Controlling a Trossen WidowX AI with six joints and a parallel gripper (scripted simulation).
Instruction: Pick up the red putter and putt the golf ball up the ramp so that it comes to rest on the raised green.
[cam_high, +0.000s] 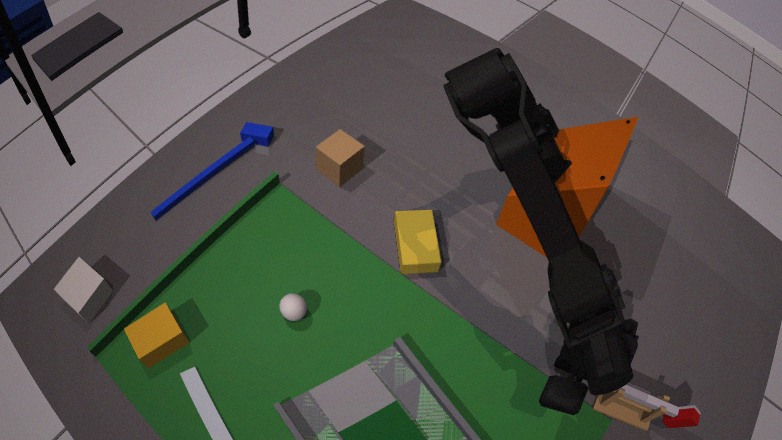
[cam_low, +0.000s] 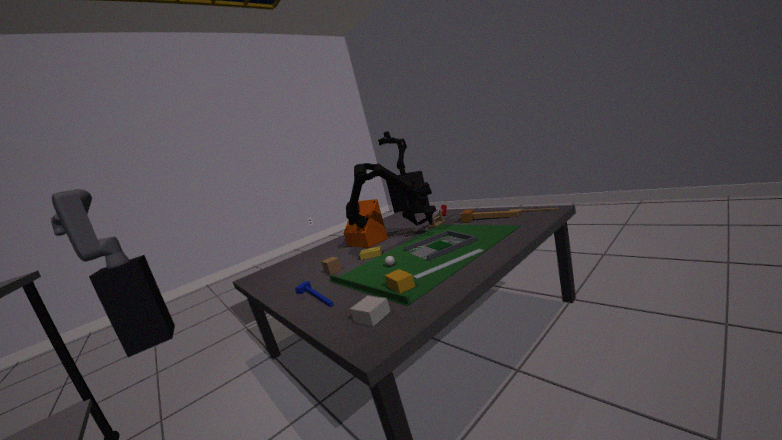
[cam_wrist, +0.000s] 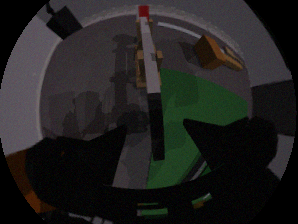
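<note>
The red putter's head (cam_high: 680, 417) (cam_low: 443, 210) (cam_wrist: 144, 11) is at the far end of its pale shaft (cam_high: 645, 395) (cam_wrist: 150, 65). The shaft rests in a wooden stand (cam_high: 623, 410) (cam_wrist: 141, 75). My gripper (cam_wrist: 156, 124) is open and empty. In the wrist view the putter's black handle (cam_wrist: 157, 142) shows between the spread fingertips; the height gap is unclear. In the top view the arm hides the handle. The white golf ball (cam_high: 293, 307) (cam_low: 389, 261) sits on the green mat (cam_high: 246, 273) (cam_low: 360, 278). The grey ramp (cam_high: 355, 394) leads to the raised dark green (cam_high: 382, 426).
A yellow block (cam_high: 418, 240) (cam_low: 370, 252) and a tan block (cam_high: 340, 155) lie beside the mat. An orange-yellow block (cam_high: 155, 334) and white bar (cam_high: 205, 404) lie on it. A blue mallet (cam_high: 205, 177) and white block (cam_high: 82, 287) are beyond. The orange mount (cam_high: 596, 153) is under the arm.
</note>
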